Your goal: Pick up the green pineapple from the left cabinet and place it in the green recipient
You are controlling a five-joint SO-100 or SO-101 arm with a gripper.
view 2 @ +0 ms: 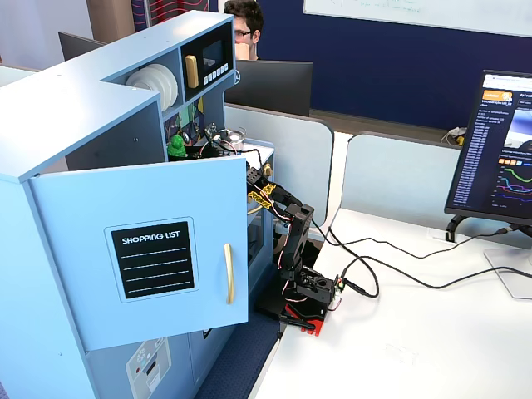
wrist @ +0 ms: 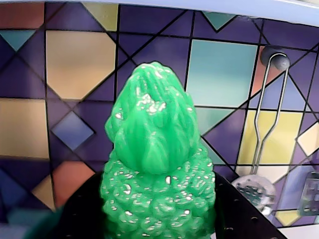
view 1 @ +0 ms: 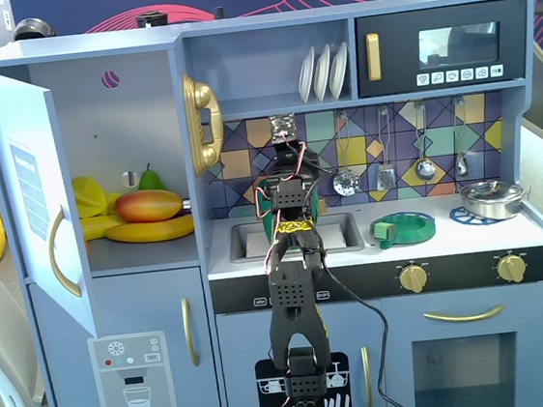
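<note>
My gripper (wrist: 158, 204) is shut on the green pineapple (wrist: 157, 164). Its black jaws press on both sides of the bumpy body, and the leaf crown points up. In a fixed view the gripper (view 1: 287, 163) is raised over the sink, and the arm hides the pineapple. The side-on fixed view shows the pineapple (view 2: 176, 146) under the upper shelf. The left cabinet (view 1: 126, 112) stands open with its door (view 1: 32, 190) swung out. A dark-green edge of the green recipient (view 1: 266, 189) shows on either side of the arm; the rest is hidden.
A mango (view 1: 148, 206), bananas (view 1: 148, 231) and a green pear (view 1: 151, 180) lie in the left cabinet. A flat green dish (view 1: 402, 229) and a metal pan (view 1: 491, 198) sit on the counter. Utensils (view 1: 345, 181) hang on the backsplash. The sink (view 1: 342, 230) lies below the gripper.
</note>
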